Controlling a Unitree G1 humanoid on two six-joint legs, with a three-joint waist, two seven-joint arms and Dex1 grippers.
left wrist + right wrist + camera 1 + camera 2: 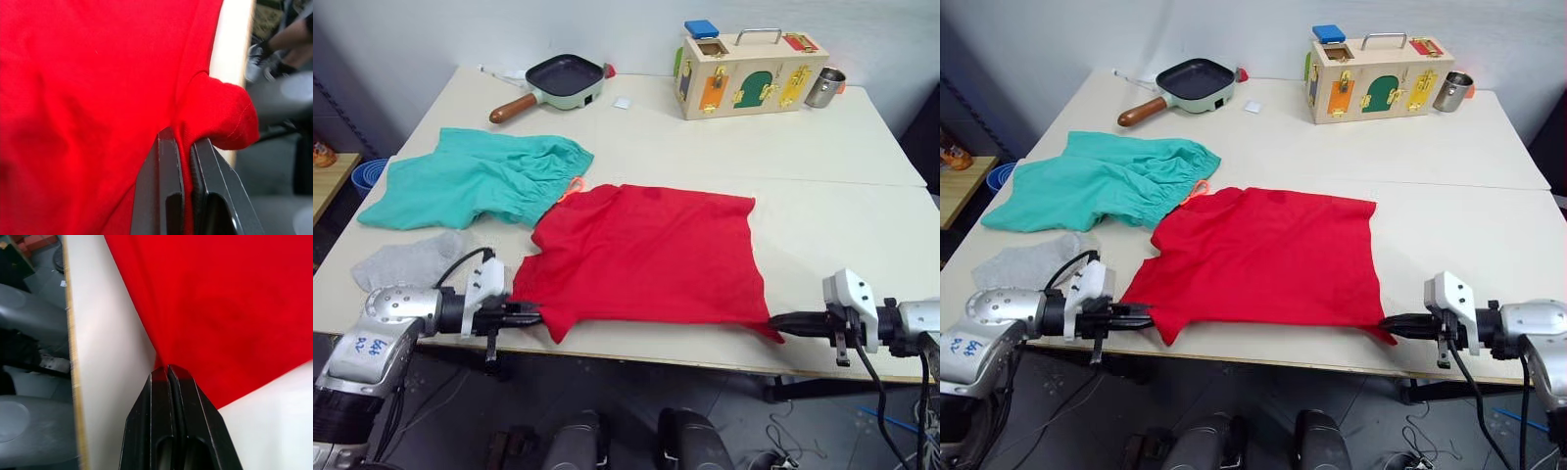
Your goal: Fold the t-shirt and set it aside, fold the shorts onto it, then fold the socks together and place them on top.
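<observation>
Jaws of both grippers are clamped on the near edge of the t-shirt (646,257), the left gripper (530,316) at its left corner and the right gripper (779,324) at its right corner. From that held edge the shirt stretches away across the surface (842,147), its long axis running side to side between the arms. Probably the coming fold carries this edge forward. Shorts (475,176) and socks (411,259) lie to the left.
</observation>
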